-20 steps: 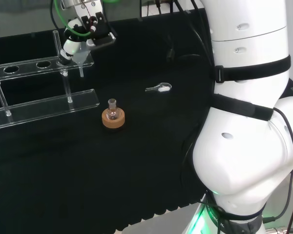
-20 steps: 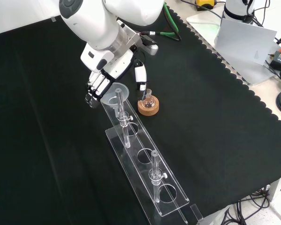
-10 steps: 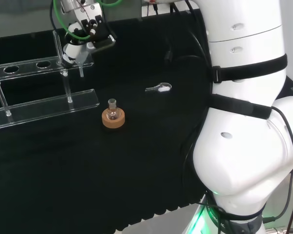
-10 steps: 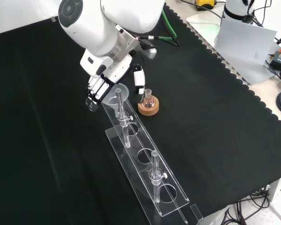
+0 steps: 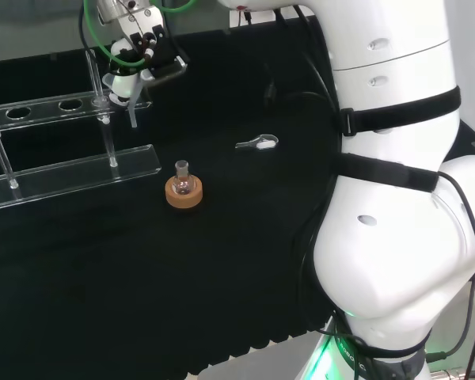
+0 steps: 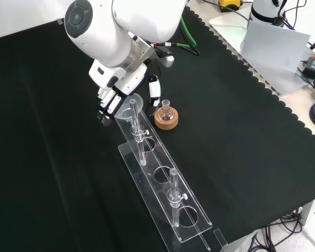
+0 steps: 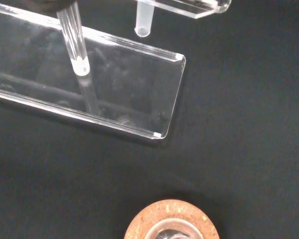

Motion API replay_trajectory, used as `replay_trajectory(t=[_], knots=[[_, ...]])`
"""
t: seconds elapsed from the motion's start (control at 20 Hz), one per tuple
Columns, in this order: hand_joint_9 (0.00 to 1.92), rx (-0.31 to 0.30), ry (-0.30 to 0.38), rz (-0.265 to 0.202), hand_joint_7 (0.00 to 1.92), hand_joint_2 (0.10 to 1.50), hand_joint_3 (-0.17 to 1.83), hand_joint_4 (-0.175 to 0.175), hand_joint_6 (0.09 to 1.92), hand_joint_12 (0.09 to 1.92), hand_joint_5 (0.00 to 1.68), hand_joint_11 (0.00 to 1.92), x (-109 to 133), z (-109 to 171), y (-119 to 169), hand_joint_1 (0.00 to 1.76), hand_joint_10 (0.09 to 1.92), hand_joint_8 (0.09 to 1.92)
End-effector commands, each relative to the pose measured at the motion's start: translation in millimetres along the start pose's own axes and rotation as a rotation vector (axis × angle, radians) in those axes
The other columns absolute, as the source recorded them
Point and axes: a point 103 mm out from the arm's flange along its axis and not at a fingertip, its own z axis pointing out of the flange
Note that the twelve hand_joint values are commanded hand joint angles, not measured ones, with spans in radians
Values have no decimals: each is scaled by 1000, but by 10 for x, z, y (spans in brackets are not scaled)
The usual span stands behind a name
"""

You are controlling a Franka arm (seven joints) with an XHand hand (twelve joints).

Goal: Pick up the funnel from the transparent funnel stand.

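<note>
The clear funnel (image 6: 129,103) sits at the far end of the transparent funnel stand (image 6: 163,184). My hand (image 6: 111,97) is curled round its bowl, fingers on the left and thumb (image 6: 154,88) on the right in the front view. In the head view the hand (image 5: 131,59) covers the bowl, and the funnel's stem (image 5: 132,116) hangs below it beside the stand's (image 5: 71,170) upper shelf. The wrist view has the stem's tip (image 7: 143,22) above the stand's base plate (image 7: 124,94).
A small round flask on a cork ring (image 6: 166,116) stands close to the right of the funnel in the front view. A small clear piece (image 5: 257,143) lies on the cloth farther right in the head view. Two upright rods (image 6: 172,194) rise from the stand.
The hand has sunk a little, and the funnel's bowl has shifted slightly with it. The flask and stand have stayed put.
</note>
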Motion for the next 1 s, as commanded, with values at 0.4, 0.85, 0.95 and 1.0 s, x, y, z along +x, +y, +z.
replay_trajectory(t=[0.4,0.85,0.95,1.0], knots=[[826,-227,-157,49,488,739,620,-37,387,1307,722,514,16,-256,-181,869,518,673],[1018,-219,-290,95,664,730,658,-13,695,1257,776,594,-8,-595,-418,936,531,705],[1061,-214,-300,109,684,726,664,-13,711,1244,782,613,-31,-668,-498,948,533,704],[1078,-215,-302,113,689,725,667,-15,718,1233,782,626,-45,-704,-546,952,529,704]])
